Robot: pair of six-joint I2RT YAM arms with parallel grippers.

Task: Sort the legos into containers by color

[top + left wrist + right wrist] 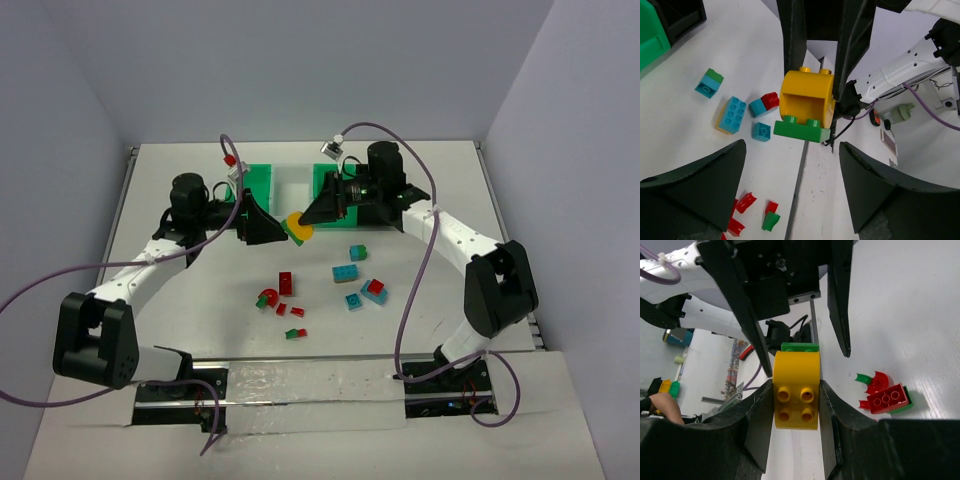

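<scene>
Just before the white bin (295, 185), a yellow arched brick (297, 228) capped by 1 green plate (801, 131) is clamped by the right gripper (795, 407). The left gripper (791, 145) is spread wide, untouching. Bare table (180, 330) is seen beside the loose legos (345, 272).

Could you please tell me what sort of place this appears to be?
Probably a robotics lab bench: a white table walled by plain panels, two cabled arms bolted at its edge, toy bricks and bins laid out.

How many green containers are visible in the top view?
2. One green container stands directly left of the white container, and the other stands directly right of it. Each is partly hidden, so another could be out of sight.
</scene>
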